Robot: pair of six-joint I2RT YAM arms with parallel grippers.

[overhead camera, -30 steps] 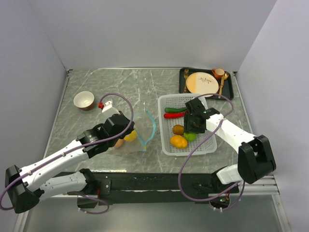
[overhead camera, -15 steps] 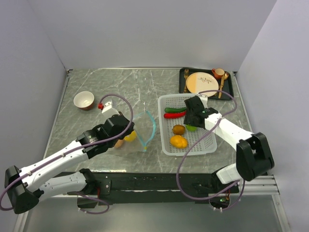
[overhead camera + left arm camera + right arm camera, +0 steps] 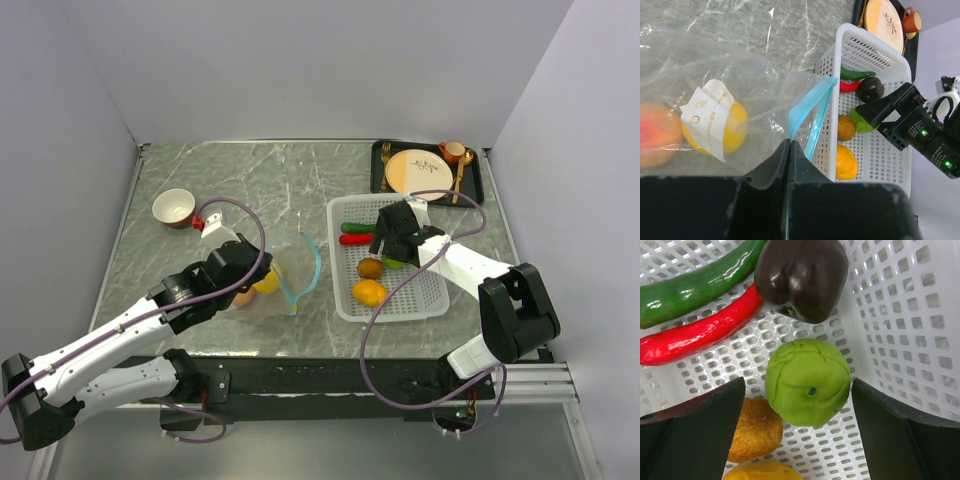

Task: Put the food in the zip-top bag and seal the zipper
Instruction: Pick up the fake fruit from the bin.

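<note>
**Setting:** robotics lab test cell, not a lived-in room.

**Enclosure:** plain pale panels (image 3: 320, 70) wall the bench in at the back and on both sides, with no furnishings.

**Surface** (image 3: 300, 175): grey marble-patterned sheet.

**Fixed equipment:** a left arm (image 3: 120, 330) and a right arm (image 3: 470, 268), white and black, are bolted to a black rail (image 3: 320, 378) at the near edge. Loose purple cables (image 3: 367, 335) trail from them.

**Props, staged:**
- glossy toy fruits and vegetables (image 3: 370, 292)
- white mesh basket (image 3: 338, 270)
- clear zip-top bag (image 3: 296, 262)
- black tray (image 3: 379, 170) with a tan plate (image 3: 418, 172)
- small bowl (image 3: 174, 207)

**Viewpoints:** one overhead view, plus one view from each wrist.
</note>
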